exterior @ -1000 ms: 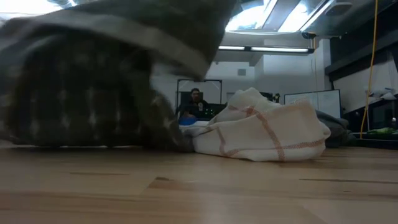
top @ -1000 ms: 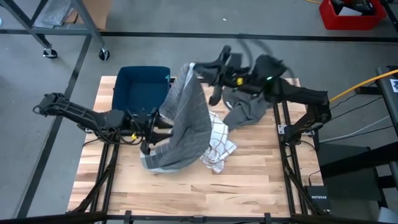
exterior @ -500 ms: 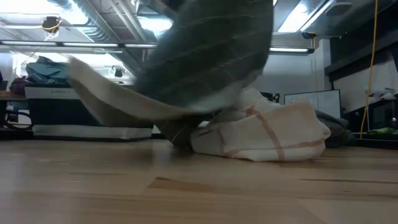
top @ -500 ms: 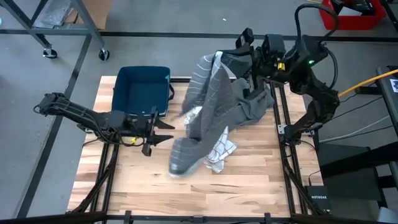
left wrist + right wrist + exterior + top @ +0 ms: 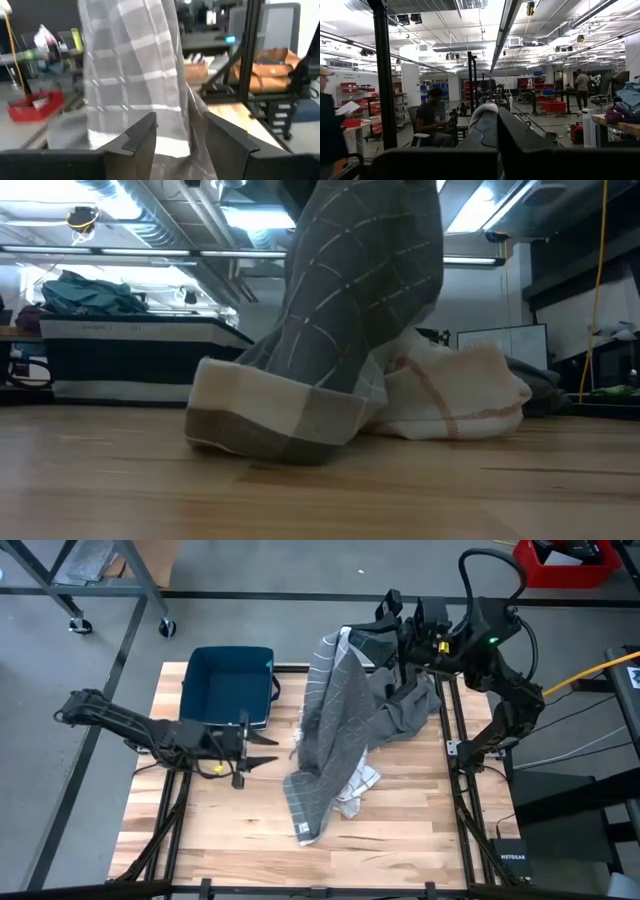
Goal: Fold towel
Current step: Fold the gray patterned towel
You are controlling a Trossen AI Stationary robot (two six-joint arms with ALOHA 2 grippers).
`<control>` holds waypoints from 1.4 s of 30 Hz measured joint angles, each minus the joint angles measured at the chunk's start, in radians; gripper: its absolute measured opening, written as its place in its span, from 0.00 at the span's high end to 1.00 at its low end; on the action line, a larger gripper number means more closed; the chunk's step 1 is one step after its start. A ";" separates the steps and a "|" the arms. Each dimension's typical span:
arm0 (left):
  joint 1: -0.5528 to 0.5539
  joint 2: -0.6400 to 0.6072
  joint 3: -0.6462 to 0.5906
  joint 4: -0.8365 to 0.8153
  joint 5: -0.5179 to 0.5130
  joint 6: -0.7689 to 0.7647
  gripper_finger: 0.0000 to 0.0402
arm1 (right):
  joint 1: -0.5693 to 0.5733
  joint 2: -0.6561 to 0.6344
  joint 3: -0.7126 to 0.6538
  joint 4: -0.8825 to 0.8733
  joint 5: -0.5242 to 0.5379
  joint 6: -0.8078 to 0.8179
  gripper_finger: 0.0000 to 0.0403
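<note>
Grey towel (image 5: 335,730) hangs from the clamped right pincer (image 5: 352,640); left pincer (image 5: 265,745) gapes empty beside it.

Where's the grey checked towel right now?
In the high view the grey checked towel hangs mid-table from the shut right gripper, its lower end resting on the table beside the white towel, right of the blue bin.

left tool (image 5: 272,750) low, fingers apart; right tool (image 5: 350,640) raised, clamped.
</note>
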 joint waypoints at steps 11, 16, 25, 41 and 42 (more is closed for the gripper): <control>0.017 0.120 0.000 0.000 -0.021 0.014 0.62 | 0.000 0.013 0.000 0.001 0.000 0.000 0.99; 0.039 0.138 0.000 0.009 -0.087 0.003 0.62 | 0.000 0.019 0.000 0.003 0.000 0.000 0.99; 0.045 0.106 0.000 0.108 -0.103 0.046 0.92 | 0.000 0.018 0.000 -0.008 0.000 -0.002 0.99; 0.048 -0.140 0.001 0.481 -0.249 0.346 1.00 | 0.000 -0.042 0.000 0.052 0.038 -0.107 0.99; 0.048 -0.154 0.001 0.504 -0.251 0.368 1.00 | 0.000 -0.043 0.000 0.050 0.038 -0.110 0.99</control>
